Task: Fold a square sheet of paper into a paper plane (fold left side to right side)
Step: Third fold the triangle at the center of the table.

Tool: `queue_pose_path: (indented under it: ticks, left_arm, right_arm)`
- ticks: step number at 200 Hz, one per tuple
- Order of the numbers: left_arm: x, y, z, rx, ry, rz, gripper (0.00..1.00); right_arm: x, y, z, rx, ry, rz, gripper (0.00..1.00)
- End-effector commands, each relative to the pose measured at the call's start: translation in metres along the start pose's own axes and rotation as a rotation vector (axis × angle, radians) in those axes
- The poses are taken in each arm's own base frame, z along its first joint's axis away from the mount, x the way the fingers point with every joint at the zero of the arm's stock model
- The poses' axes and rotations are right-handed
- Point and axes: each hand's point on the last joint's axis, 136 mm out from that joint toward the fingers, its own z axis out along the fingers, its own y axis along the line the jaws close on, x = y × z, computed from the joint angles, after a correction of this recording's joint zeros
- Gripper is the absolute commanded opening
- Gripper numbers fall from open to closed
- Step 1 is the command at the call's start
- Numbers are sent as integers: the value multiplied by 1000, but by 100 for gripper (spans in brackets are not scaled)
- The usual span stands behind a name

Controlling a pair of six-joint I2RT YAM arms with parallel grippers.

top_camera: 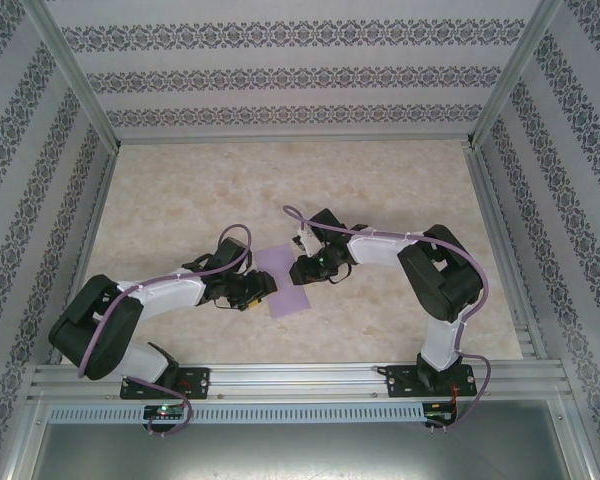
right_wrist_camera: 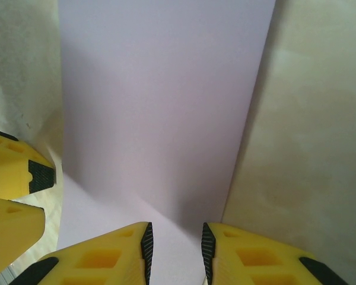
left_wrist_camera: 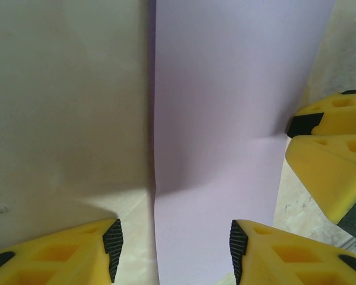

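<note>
Left gripper point(left_wrist_camera: 175, 243), right gripper point(right_wrist_camera: 176, 243), flanking lilac sheet point(top_camera: 285, 278)

Top view: both arms fold inward from bases at bottom edge, elbows out twd L & R sides, wrists converging mid-frame. The left gripper point(top_camera: 257, 290) pts right, jaws wide apart. The right gripper point(top_camera: 303, 268) pts left, facing it close; jaws narrow, w/ clear gap.

Beige marbled tabletop point(top_camera: 380, 180) between floral-striped wallpapered walls point(top_camera: 280, 60), aluminium framing point(top_camera: 300, 375)

The square sheet of paper point(top_camera: 283, 285) is matt, the marbled table point(top_camera: 380, 190) smooth.
</note>
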Motion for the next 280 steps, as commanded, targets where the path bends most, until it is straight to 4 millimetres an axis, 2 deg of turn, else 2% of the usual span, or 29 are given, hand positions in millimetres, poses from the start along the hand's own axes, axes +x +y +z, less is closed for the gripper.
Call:
queue_pose_path:
  ticks: [1, 42, 77, 142, 280]
  left_arm:
    - [-2, -15, 7, 27, -3, 23, 53]
    - [-2, -24, 12, 41, 2, 31, 44]
    - [-3, -28, 10, 35, -10, 37, 32]
    - [-8, -29, -10, -10, -60, 60, 33]
    - [-5, -5, 5, -105, -28, 43, 36]
  right_arm:
    - [18, -22, 10, 62, 68, 46, 31]
    - [16, -21, 9, 51, 63, 46, 31]
    - [17, -21, 10, 47, 67, 45, 31]
    - [16, -20, 10, 40, 62, 41, 30]
    - [17, -20, 11, 45, 68, 42, 30]
